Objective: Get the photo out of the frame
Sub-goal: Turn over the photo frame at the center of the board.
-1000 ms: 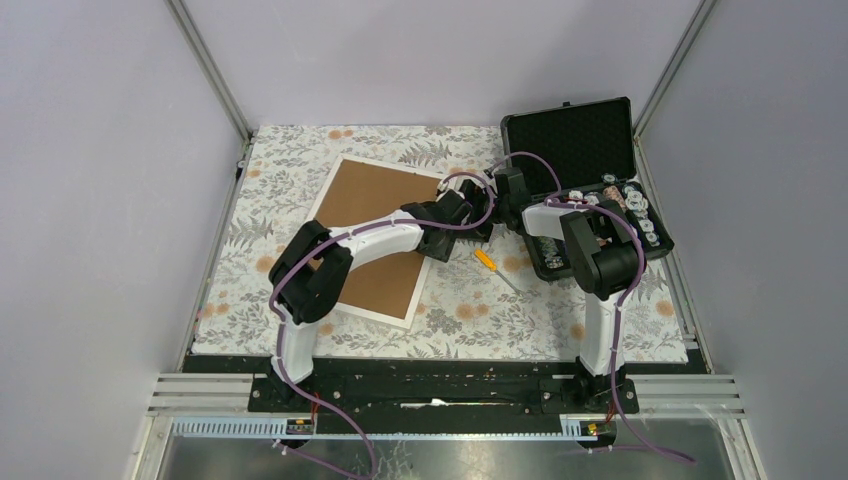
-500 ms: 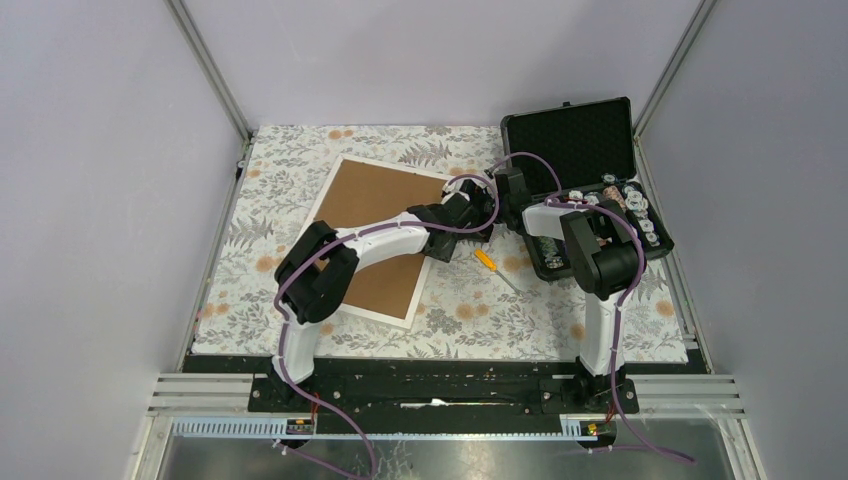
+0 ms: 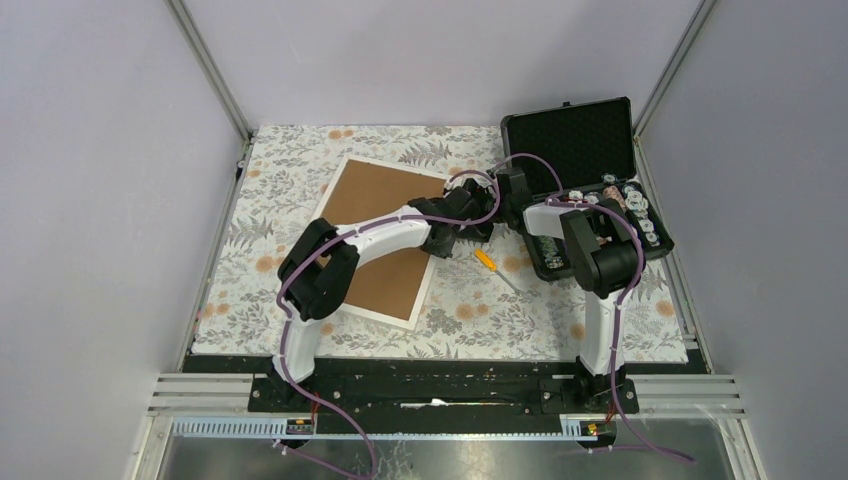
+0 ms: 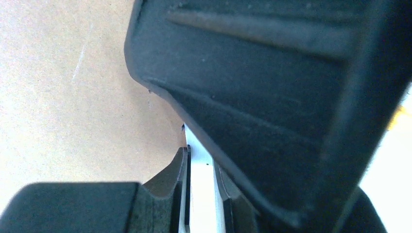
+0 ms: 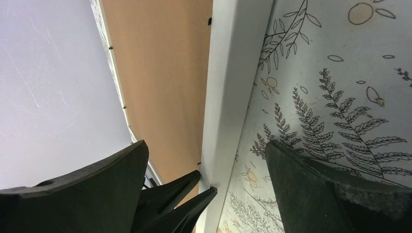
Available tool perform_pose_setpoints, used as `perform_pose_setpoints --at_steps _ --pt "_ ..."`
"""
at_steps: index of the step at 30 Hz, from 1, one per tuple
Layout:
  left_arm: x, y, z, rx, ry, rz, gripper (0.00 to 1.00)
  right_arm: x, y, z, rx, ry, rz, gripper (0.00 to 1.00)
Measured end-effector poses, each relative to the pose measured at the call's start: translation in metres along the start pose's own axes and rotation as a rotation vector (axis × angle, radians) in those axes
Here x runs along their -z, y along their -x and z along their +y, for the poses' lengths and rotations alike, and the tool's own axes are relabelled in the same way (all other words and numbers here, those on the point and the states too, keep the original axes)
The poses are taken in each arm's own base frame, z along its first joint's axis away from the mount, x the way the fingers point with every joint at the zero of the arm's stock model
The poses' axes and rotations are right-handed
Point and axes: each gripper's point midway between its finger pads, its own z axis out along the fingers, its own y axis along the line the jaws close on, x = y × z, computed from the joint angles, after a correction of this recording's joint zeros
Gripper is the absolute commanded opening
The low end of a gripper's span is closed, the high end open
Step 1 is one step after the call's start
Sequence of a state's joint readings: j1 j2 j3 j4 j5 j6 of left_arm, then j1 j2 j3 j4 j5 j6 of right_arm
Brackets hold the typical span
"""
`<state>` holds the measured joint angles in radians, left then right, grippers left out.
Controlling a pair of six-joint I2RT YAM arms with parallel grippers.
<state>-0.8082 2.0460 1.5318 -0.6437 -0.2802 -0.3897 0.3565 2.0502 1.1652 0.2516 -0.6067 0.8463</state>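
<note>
Left wrist only: left end effector (image 4: 199,170) pinches frame (image 4: 58,97) edge. Right end effector (image 5: 206,145) spread wide.

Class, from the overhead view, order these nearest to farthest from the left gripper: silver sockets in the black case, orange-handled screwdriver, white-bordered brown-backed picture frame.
From the left gripper:
1. white-bordered brown-backed picture frame: its right border lies between the fingers.
2. orange-handled screwdriver: just below it in the view.
3. silver sockets: far right, in the black case.

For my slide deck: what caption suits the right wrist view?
Open right gripper straddling the frame's white edge, brown back up, above fern-print cloth.
</note>
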Motion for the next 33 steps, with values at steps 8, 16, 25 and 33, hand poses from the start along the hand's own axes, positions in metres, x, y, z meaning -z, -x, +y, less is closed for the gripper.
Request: perform_pose_setpoints --at_steps 8,16,25,33 --pt "0.009 -0.003 -0.002 0.004 -0.039 0.053 0.00 -0.003 -0.003 0.003 0.007 0.049 0.028 1.00" --pt "0.014 -0.008 0.000 0.014 -0.065 0.101 0.00 -0.010 -0.009 0.009 -0.004 0.142 0.062 0.89" --pt "0.017 -0.004 0.000 0.058 -0.125 0.112 0.00 -0.017 -0.016 0.007 -0.041 0.185 0.079 0.59" --pt "0.032 0.014 0.007 0.105 -0.189 0.066 0.52 -0.019 -0.022 0.010 -0.061 0.198 0.086 0.19"
